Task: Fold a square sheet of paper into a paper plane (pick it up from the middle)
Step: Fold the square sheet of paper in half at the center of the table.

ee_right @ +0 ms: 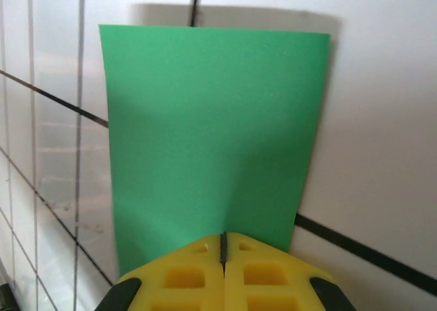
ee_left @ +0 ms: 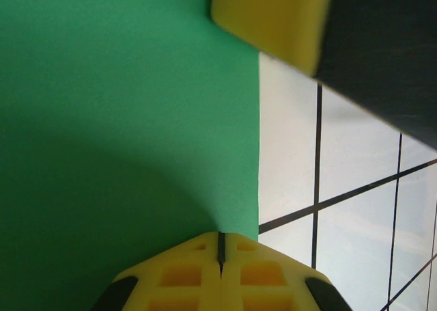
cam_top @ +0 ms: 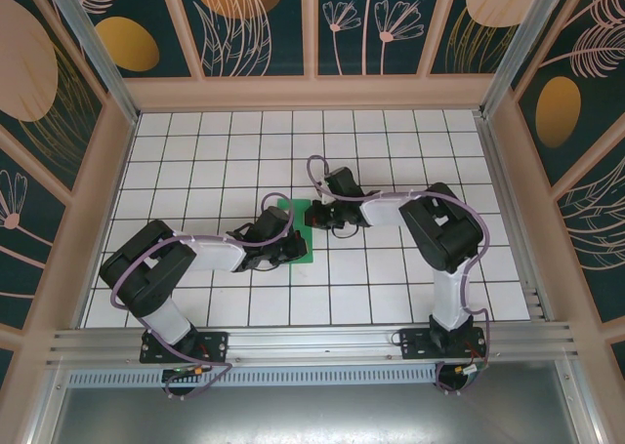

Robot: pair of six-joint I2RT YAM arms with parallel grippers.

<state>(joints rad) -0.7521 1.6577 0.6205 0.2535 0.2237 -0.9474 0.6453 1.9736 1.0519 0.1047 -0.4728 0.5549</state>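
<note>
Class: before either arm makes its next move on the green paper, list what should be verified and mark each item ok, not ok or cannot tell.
1. Left fingers shut: ok.
2. Right fingers shut: ok.
3. Green sheet on the tiled table, away from its edges: ok.
4. Sheet actually pinched between either pair of fingers, rather than only pressed: cannot tell.
5. Far edge of the sheet straight and uncrumpled in the right wrist view: ok.
6. Plane shape reached: not ok; the sheet is a plain rectangle with no pointed nose.
</note>
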